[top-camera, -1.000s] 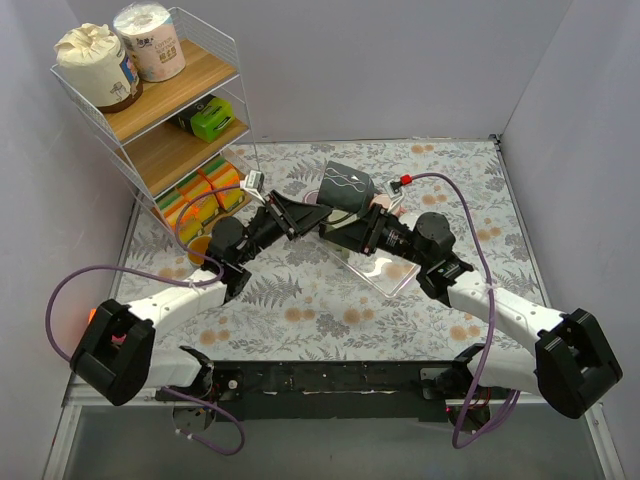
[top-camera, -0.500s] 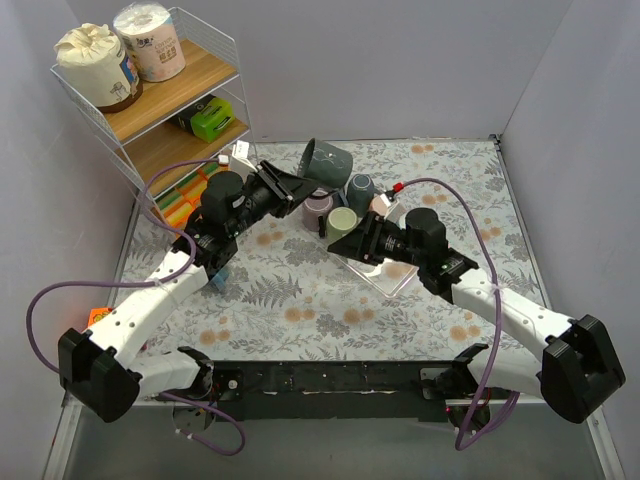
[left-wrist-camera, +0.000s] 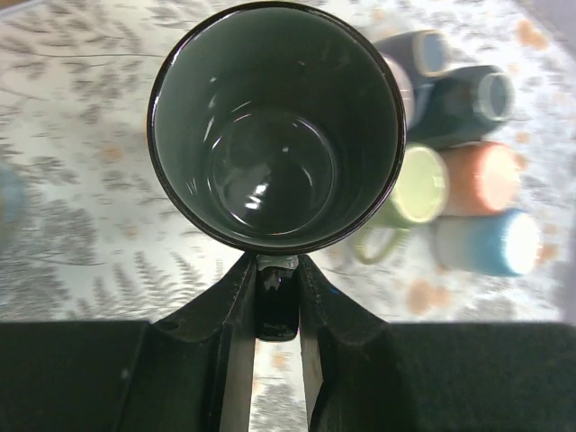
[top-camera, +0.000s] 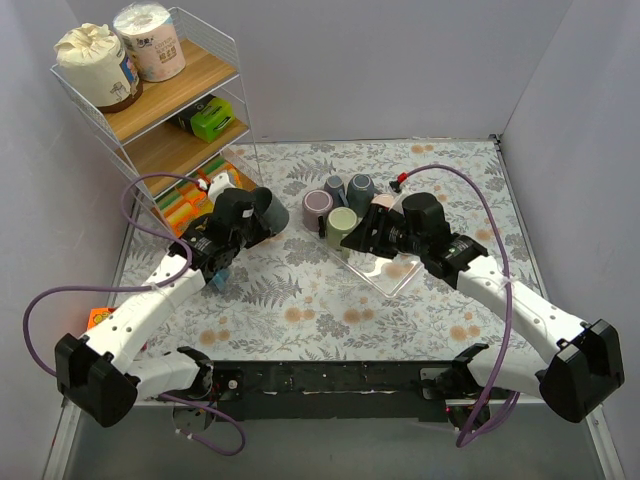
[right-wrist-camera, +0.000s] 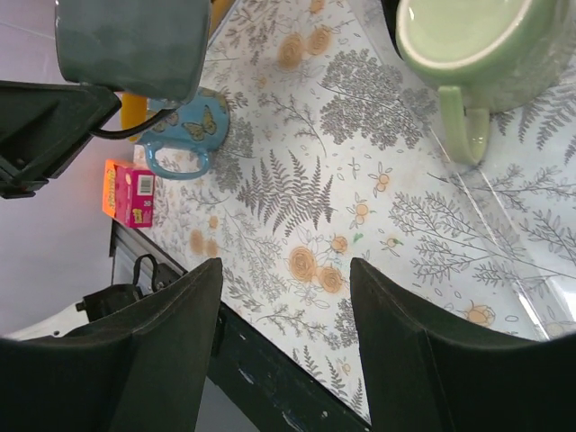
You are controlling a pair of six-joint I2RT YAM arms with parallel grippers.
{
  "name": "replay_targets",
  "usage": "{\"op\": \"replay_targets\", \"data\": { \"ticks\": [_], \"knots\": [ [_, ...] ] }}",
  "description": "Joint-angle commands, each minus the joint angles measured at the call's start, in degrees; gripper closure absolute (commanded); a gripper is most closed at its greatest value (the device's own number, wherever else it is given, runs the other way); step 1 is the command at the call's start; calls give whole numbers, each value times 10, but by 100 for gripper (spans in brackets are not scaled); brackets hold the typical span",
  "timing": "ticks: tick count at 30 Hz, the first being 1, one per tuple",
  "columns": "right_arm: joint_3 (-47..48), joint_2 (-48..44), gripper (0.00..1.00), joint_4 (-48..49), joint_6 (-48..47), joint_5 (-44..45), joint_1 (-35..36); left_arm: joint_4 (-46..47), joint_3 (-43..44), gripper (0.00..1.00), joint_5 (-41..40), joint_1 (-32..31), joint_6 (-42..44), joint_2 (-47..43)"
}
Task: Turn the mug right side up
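My left gripper [top-camera: 254,216] is shut on the handle of a dark grey mug [top-camera: 270,210] and holds it above the table, left of the tray. In the left wrist view the mug's [left-wrist-camera: 274,126] open mouth faces the camera, and my left gripper [left-wrist-camera: 277,270] clamps the handle just below the rim. The mug also shows at the top left of the right wrist view [right-wrist-camera: 130,40]. My right gripper [top-camera: 350,240] is open and empty over the near edge of the clear tray [top-camera: 385,280]. In its own view [right-wrist-camera: 286,270] only table shows between its jaws.
Several mugs lie on the tray: green [top-camera: 342,220] [right-wrist-camera: 472,36], mauve [top-camera: 318,203], dark [top-camera: 360,188], and peach [left-wrist-camera: 486,177] and blue [left-wrist-camera: 490,241]. A blue butterfly mug [right-wrist-camera: 184,139] and a pink box [right-wrist-camera: 130,189] sit at the near left. A wire shelf rack [top-camera: 150,100] stands at the back left.
My left arm carried the dark mug left and lower. My right gripper drew back a little to the right, empty.
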Motion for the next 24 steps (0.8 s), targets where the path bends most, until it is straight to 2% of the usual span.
{"op": "replay_targets", "data": {
  "ticks": [1,13,19,24],
  "knots": [
    [22,6,34,-29,-20,18,-2,-5,-23,100,-113,0,44,-20],
    [25,3,34,-50,-18,26,-2,53,-107,100,-212,0,39,42],
    [29,4,34,-60,-17,26,-2,99,-133,100,-226,0,40,87],
    [29,4,34,-62,-16,26,-2,99,-135,100,-254,0,13,122]
  ]
}}
